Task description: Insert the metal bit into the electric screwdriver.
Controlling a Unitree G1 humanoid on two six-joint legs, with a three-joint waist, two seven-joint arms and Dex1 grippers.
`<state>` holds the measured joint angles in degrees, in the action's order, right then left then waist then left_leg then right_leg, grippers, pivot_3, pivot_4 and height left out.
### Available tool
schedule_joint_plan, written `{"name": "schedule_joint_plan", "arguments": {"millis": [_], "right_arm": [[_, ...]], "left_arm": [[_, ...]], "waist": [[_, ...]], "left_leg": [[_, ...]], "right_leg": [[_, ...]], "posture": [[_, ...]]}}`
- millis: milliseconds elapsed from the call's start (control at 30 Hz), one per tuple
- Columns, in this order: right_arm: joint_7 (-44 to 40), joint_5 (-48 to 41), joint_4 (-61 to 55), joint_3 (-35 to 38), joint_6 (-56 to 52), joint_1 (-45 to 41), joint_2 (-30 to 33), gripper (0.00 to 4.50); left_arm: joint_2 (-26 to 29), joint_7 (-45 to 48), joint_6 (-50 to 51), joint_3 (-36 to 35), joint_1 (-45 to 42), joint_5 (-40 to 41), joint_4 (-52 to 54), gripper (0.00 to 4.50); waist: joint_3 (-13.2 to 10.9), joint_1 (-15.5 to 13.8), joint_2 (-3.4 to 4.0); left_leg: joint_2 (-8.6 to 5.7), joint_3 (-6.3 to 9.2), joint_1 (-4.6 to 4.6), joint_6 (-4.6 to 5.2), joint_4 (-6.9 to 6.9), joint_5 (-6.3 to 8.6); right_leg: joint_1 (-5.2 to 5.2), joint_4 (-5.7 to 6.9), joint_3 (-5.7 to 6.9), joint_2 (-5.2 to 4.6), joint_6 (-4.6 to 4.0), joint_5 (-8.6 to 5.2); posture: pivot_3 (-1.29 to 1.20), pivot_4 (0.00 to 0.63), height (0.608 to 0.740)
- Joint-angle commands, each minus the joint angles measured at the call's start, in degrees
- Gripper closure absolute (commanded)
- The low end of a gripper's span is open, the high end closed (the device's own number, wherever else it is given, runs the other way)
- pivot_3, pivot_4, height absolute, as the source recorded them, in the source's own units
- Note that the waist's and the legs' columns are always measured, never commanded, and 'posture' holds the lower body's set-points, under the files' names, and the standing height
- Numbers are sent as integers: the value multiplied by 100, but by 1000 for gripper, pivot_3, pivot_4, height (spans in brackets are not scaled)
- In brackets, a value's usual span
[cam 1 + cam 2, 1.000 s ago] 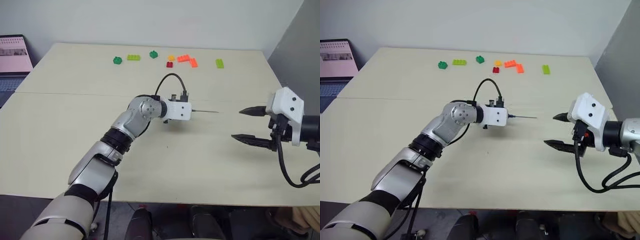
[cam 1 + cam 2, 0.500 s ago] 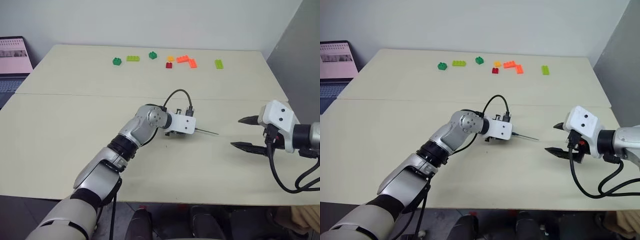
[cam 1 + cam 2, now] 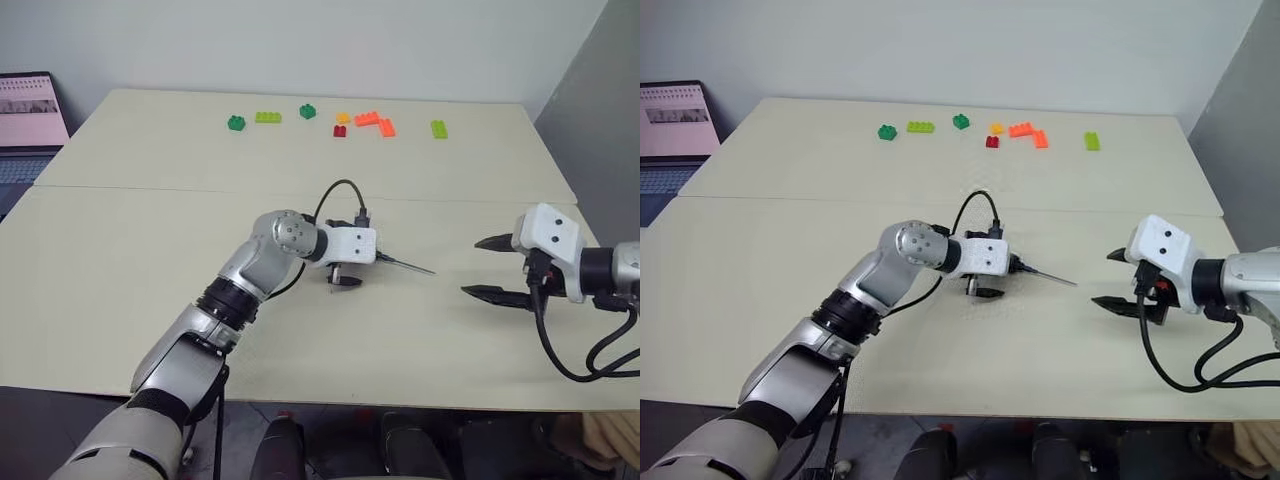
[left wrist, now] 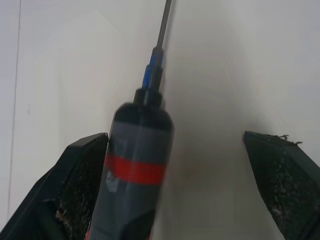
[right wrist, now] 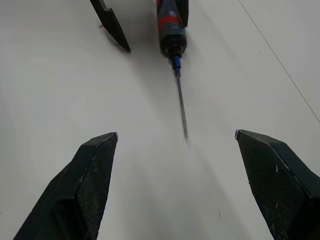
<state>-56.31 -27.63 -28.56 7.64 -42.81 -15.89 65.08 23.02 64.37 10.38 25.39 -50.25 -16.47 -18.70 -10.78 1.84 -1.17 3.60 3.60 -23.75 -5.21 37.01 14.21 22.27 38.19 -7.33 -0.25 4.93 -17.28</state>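
Note:
The electric screwdriver [image 4: 135,170], dark grey with a red band, lies on the table between the fingers of my left gripper [image 4: 175,140]. That gripper is open: the tool rests against one finger [image 4: 82,175] and the other finger stands well apart. The metal bit [image 3: 410,265], a thin grey rod, sticks out of the screwdriver's narrow tip and points toward my right gripper [image 3: 472,266]. In the right wrist view the bit [image 5: 181,105] runs from the screwdriver [image 5: 169,25] toward that gripper's open, empty fingers. The white left hand covers most of the tool in the eye views.
Several coloured bricks [image 3: 360,120] lie in a row along the table's far side. A laptop [image 3: 30,110] stands off the table's far left corner. A seam [image 3: 150,190] crosses the tabletop. The table's right edge is close behind my right hand.
My left gripper has opened and let go of the screwdriver, which now lies tilted down on the table with the bit in it. The left hand drew back and sank slightly.

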Motion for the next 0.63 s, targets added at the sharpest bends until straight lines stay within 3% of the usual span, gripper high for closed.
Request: {"name": "schedule_joint_plan", "arguments": {"millis": [33, 300, 467, 633], "right_arm": [[-76, 74, 90, 84, 232, -90, 29, 537], [-439, 296, 657, 520, 1312, 396, -51, 537], [-794, 112, 761, 967, 1590, 746, -42, 537], [-1121, 208, 797, 1022, 1856, 936, 71, 537]], "left_arm": [[480, 220, 740, -985, -287, 728, 572, 74], [2522, 1232, 54, -1747, 505, 1424, 816, 74], [3054, 1536, 647, -2254, 1135, 2047, 1177, 74], [3170, 1556, 941, -2467, 1576, 2486, 1456, 74]], "waist": [[-1, 4, -1], [-1, 7, 2], [-3, -37, 1], [-3, -28, 0]], "left_leg": [[0, 4, -3, 0, 0, -1], [6, 5, 5, 0, -2, -1], [5, 8, 0, -1, 6, -2], [4, 10, 14, -1, 20, -2]], "right_leg": [[2, 2, 4, 0, 0, 0], [2, 11, 9, 1, -1, -1], [4, 34, 17, -4, -6, -4], [-1, 69, 18, -2, -7, -6]], "posture": [[0, 150, 740], [0, 150, 740], [0, 150, 740], [0, 150, 740]]}}
